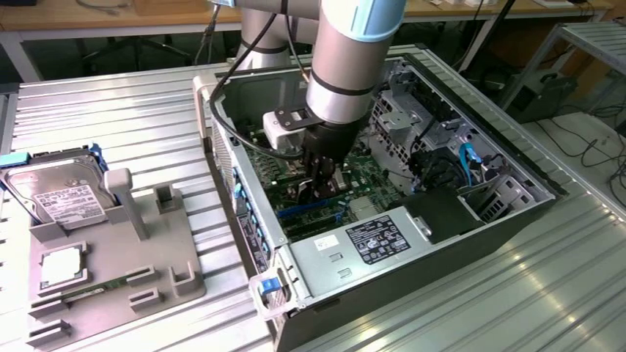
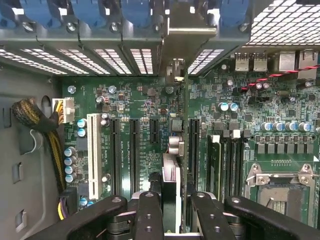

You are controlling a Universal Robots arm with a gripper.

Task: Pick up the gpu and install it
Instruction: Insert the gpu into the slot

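Note:
My gripper (image 1: 319, 182) is reaching down inside the open computer case (image 1: 509, 158), just above the green motherboard (image 2: 145, 107). In the wrist view the gpu (image 2: 171, 175) appears edge-on between the two black fingers (image 2: 150, 215), and my gripper (image 2: 178, 216) is shut on it. The card runs from the fingers toward the case's rear wall. Its pale metal bracket (image 2: 182, 42) lies against the row of rear slot openings. It stands over the black expansion slots (image 2: 192, 145). Whether it is seated in a slot I cannot tell.
At the exterior view's left, a grey holder (image 1: 146, 257) carries a silver hard drive (image 1: 59, 194), a square chip (image 1: 61, 268) and a narrow memory stick (image 1: 93, 288). Inside the case are the power supply (image 1: 377, 238), the processor socket (image 2: 282, 190), a white slot (image 2: 92, 150) and a cable bundle (image 2: 35, 117).

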